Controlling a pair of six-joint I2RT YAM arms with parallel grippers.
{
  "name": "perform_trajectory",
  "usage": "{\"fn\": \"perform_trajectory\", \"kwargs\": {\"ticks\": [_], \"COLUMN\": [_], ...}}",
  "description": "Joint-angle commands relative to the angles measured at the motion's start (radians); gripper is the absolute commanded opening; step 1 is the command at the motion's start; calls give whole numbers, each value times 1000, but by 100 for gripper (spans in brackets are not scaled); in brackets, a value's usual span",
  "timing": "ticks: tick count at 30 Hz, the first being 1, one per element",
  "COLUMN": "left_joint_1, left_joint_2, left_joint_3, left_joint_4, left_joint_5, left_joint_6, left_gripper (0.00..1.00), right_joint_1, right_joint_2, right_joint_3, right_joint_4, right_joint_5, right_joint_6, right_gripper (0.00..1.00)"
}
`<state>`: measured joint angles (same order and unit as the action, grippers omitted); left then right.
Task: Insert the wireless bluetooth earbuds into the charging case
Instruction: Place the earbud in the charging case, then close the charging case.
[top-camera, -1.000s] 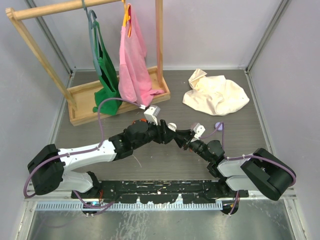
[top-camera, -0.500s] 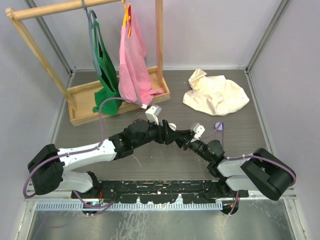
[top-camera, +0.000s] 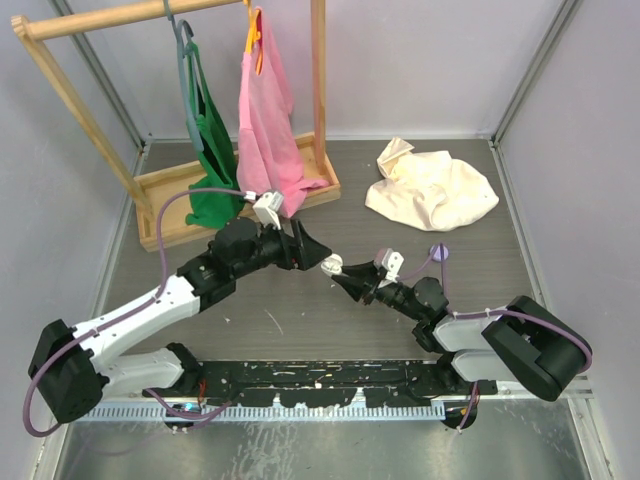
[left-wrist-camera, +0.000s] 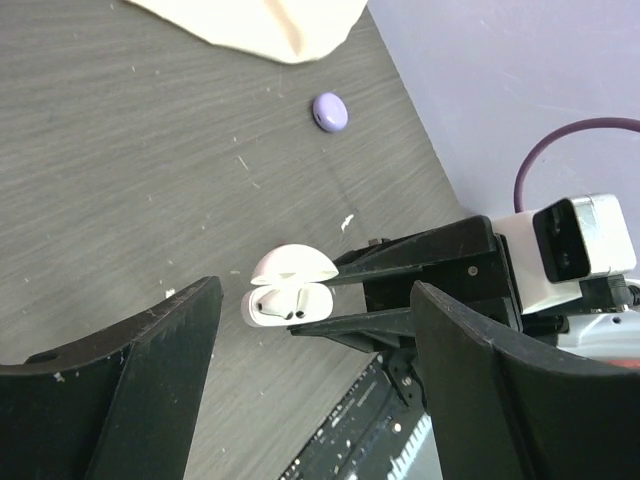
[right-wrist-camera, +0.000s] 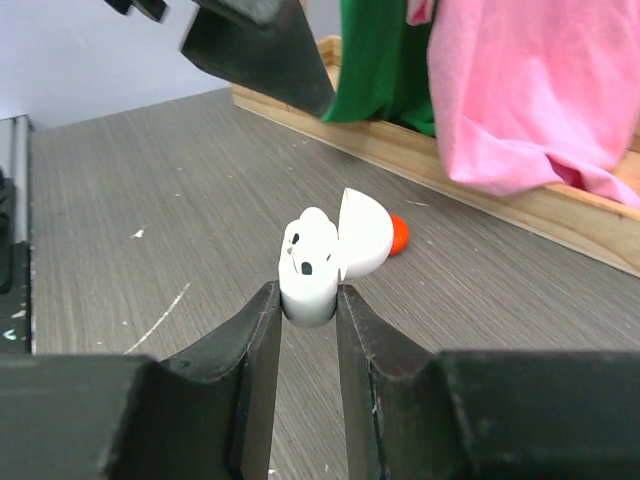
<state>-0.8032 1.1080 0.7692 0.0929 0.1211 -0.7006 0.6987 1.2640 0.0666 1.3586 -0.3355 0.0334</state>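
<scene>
Grey wood-grain worktop (top-camera: 300, 325) carries a wooden rack (top-camera: 160, 215) at ten o'clock and a cream cloth (top-camera: 430, 190) at one o'clock in the overhead view. Near centre, the right gripper (right-wrist-camera: 308, 305) is clenched on the base of the white charging case (right-wrist-camera: 325, 262). Its lid is hinged open, probably so the wells face the other arm. The left gripper (top-camera: 318, 248) hangs at the case's ten o'clock, released, nothing between its spread jaws. Inside the case the white earbuds (right-wrist-camera: 303, 245) appear seated, so closing the lid seems all that remains. A lilac pebble-shaped piece (left-wrist-camera: 330, 111) lies well apart at the case's three o'clock. A small red piece (right-wrist-camera: 398, 235) sits just behind the case.
</scene>
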Motion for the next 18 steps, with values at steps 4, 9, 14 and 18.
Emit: {"fn": "perform_trajectory", "kwargs": {"ticks": [4,9,14,18], "left_joint_1": [105,147,149,149], "left_joint_2": [-5,33,74,94], "left_joint_3": [2,-26,-18,-27], "left_joint_4": [8,115,134,170], "left_joint_5": [267,409,483,534], "left_joint_6": [-84,-147,-155,-173], "left_gripper": [81,80,80,76], "right_joint_1": [4,4,5,5], "right_joint_2": [-16,-31,-42,-44], "right_joint_3": [63,94,107,113], "right_joint_4": [78,63,63,62], "right_joint_5": [-157,-227,-248,-253], "right_joint_6": [31,66,86,97], "right_gripper": [8,8,8,8]}}
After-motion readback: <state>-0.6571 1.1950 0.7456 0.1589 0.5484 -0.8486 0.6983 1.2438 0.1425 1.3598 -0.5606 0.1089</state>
